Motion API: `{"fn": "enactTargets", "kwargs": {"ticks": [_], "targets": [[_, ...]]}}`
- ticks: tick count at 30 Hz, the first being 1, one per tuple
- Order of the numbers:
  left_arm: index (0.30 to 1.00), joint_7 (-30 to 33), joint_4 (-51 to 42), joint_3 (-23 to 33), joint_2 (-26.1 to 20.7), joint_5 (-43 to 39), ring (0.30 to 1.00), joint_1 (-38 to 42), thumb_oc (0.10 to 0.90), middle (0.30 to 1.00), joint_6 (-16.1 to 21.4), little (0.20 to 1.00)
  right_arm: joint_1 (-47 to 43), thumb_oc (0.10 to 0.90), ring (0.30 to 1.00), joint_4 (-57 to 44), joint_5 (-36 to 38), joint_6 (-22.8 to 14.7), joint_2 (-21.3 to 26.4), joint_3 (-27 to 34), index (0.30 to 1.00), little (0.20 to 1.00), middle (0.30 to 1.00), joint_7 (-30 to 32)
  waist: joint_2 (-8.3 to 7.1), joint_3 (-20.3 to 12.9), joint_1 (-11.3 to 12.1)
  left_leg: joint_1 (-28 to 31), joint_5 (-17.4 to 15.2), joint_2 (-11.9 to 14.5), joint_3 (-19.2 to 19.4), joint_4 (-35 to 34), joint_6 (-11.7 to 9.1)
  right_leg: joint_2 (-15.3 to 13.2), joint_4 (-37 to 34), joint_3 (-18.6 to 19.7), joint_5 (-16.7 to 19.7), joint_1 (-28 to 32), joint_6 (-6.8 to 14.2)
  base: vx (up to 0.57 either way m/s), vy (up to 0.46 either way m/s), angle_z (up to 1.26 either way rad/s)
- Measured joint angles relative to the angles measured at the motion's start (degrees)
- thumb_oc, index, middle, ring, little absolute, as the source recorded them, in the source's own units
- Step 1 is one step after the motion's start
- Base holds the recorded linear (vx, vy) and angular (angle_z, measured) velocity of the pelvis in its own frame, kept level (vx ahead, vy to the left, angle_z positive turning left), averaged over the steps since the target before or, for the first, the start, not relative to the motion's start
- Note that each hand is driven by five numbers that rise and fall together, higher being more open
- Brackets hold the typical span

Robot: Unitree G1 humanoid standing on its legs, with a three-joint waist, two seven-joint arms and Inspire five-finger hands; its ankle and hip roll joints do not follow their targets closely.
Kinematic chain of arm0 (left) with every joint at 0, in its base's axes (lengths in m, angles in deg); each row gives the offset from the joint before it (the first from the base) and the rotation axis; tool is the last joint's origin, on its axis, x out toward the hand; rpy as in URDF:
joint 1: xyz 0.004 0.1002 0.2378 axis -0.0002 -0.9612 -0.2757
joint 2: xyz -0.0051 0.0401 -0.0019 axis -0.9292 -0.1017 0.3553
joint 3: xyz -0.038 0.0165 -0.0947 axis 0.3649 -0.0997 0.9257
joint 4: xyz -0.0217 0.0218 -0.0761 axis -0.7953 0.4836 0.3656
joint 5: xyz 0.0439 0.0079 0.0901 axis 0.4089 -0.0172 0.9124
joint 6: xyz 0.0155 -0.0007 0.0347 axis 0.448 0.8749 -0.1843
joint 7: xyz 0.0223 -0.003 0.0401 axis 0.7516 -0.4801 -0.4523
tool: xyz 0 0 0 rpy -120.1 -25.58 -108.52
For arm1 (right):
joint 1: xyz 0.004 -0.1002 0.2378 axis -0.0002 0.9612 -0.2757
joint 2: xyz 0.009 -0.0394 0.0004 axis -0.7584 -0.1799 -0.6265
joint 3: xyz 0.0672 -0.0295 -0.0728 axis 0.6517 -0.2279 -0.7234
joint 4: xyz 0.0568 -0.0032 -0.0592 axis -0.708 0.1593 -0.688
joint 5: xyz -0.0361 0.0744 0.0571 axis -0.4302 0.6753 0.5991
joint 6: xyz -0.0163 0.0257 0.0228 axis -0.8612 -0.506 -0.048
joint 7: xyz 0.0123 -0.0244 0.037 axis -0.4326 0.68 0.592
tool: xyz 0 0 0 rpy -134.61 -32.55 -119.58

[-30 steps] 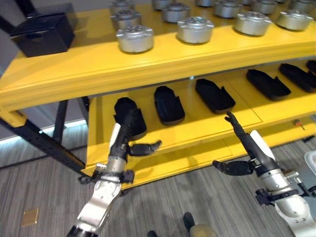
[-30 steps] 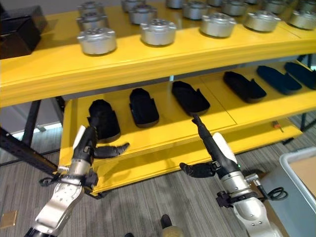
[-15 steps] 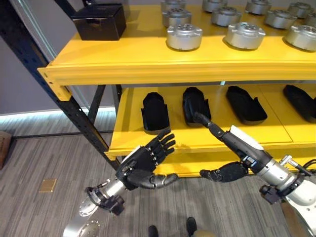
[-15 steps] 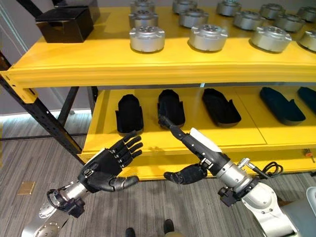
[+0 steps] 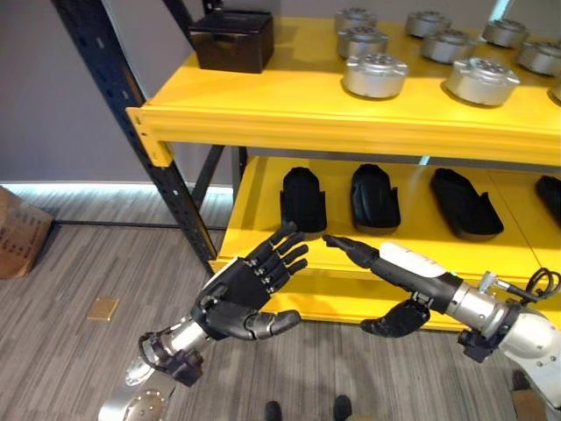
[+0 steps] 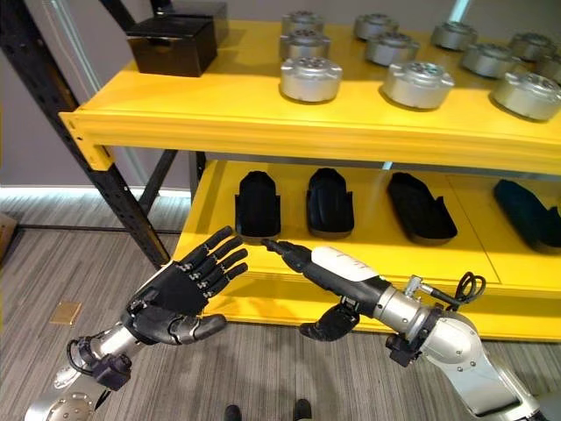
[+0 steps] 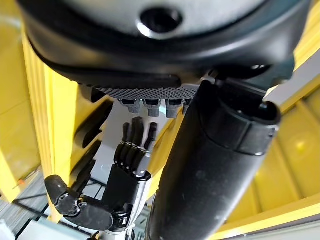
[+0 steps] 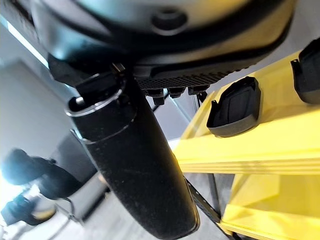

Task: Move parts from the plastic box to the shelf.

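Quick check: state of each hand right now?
Left hand: open, fingers spread, holding nothing.
Right hand: open, fingers straight, holding nothing.

We hold our left hand (image 5: 241,294) raised, palm showing, fingers spread and straight, thumb jutting sideways. Our right hand (image 5: 399,272) reaches across toward it, fingers extended together, thumb hanging curled below. Both hands carry nothing, near each other but apart.

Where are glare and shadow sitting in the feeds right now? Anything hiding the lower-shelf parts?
Left eye view: the upper shelf shades the back of the lower shelf, yet the black parts stand out on yellow, and the silver discs carry mild highlights. Same view: a light strip glows along the wall base. Right wrist view: a bright flare sits beside the thumb.
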Motion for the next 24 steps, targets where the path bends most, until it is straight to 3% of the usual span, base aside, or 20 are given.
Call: {"fn": "enactTargets", "kwargs": {"ticks": [4,8,11,13,14,19,24], "targets": [[1.000,0.0,1.2,0.7,0.7,0.0,1.000,-0.5,0.900,1.000,0.5,1.000,-1.1,0.900,1.000,3.5,-3.0,-0.5,-0.2,-0.9,1.000,1.000,1.000,-0.2,-0.33,0.2,0.6,-0.9,-0.9,-0.6,-0.5,1.8,1.8,-1.2,11.6,-0.6,-1.8,-5.6,0.6,-0.01,0.026,0.09],[1.000,0.1,1.4,3.0,0.0,-1.5,1.000,-0.7,0.900,1.000,1.3,1.000,-1.5,0.900,1.000,3.7,-5.9,-1.3,-0.2,-2.6,1.000,1.000,1.000,-0.3,-2.12,0.3,1.2,0.5,-0.6,-0.8,-1.7,1.4,2.8,-0.5,13.8,0.1,-4.2,-6.3,0.9,0.09,-0.029,0.06],[1.000,0.5,1.4,3.1,0.0,-2.3,1.000,-0.1,0.900,1.000,2.3,1.000,-1.9,0.900,1.000,3.6,-7.5,-1.4,-0.2,-3.0,1.000,1.000,1.000,-0.1,-2.59,0.5,0.9,-0.1,-0.1,-0.2,-3.8,1.0,2.8,4.0,9.3,2.4,-5.2,-6.1,0.3,0.13,-0.063,0.33],[1.000,1.3,1.4,2.9,0.0,-2.3,1.000,-0.1,0.900,1.000,2.3,1.000,-2.1,0.900,1.000,3.6,-10.3,-2.0,-0.1,-3.0,1.000,1.000,1.000,0.5,-3.08,0.4,0.9,0.1,-0.2,-0.5,-4.5,0.8,2.5,5.8,4.3,2.4,-3.4,-6.0,-0.3,0.20,-0.091,0.28],[1.000,1.6,1.7,2.6,0.3,-2.3,1.000,-0.2,0.900,1.000,2.5,1.000,-2.2,0.900,1.000,4.1,-12.1,-2.9,-0.1,-3.1,1.000,1.000,1.000,1.4,-3.34,0.4,0.6,0.8,-0.6,-0.8,-5.2,0.1,2.0,6.1,2.8,3.3,-0.1,-5.4,-0.4,0.23,-0.110,0.23],[1.000,1.6,2.3,1.6,0.3,-2.3,1.000,-0.7,0.900,1.000,2.8,1.000,-1.7,0.900,1.000,4.6,-12.4,-3.6,1.1,-2.8,1.000,1.000,1.000,1.2,-1.09,1.4,-1.8,1.5,-0.7,0.2,-5.8,0.1,0.1,7.2,2.6,3.1,-0.3,-3.7,-1.2,0.20,-0.117,0.07],[1.000,1.6,2.3,1.7,0.2,-2.3,1.000,0.2,0.900,1.000,3.4,1.000,-1.7,0.900,1.000,6.3,-13.3,-3.4,1.1,-2.9,1.000,1.000,1.000,0.3,-1.01,1.4,-2.6,2.8,-1.5,0.8,-5.7,0.1,-1.0,7.8,0.5,2.7,-0.8,-1.4,-1.4,0.22,-0.141,0.04]]}}
